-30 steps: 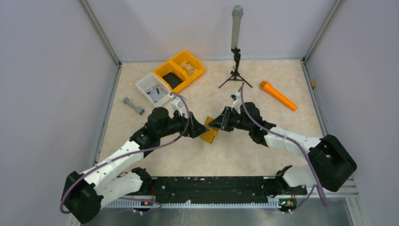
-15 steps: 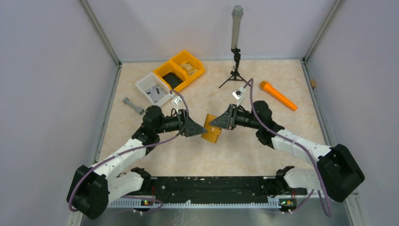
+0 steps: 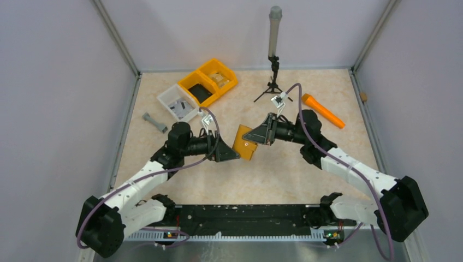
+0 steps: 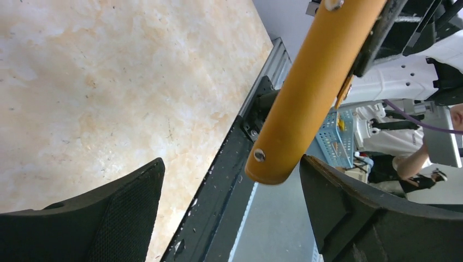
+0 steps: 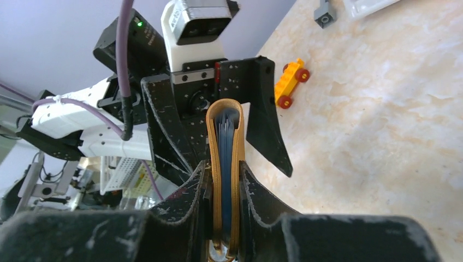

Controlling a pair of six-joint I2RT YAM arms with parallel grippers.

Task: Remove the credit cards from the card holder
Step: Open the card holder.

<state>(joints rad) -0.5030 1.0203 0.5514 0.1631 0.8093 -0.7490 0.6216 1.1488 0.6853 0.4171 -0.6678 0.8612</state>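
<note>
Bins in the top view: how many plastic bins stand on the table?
3. A white bin stands at the far left of the table. An orange bin is right beside it. A second orange bin is next to that one, farther back. None seems hidden.

The card holder [image 4: 306, 103] looks like smooth, matt mustard leather, with a small shiny metal rivet [image 4: 259, 155]. The desk [image 3: 273, 174] is a smooth, beige, marble-patterned top. The left tool [image 4: 230, 164] has matt black fingers [image 4: 355, 218], one pad finely dimpled.
</note>
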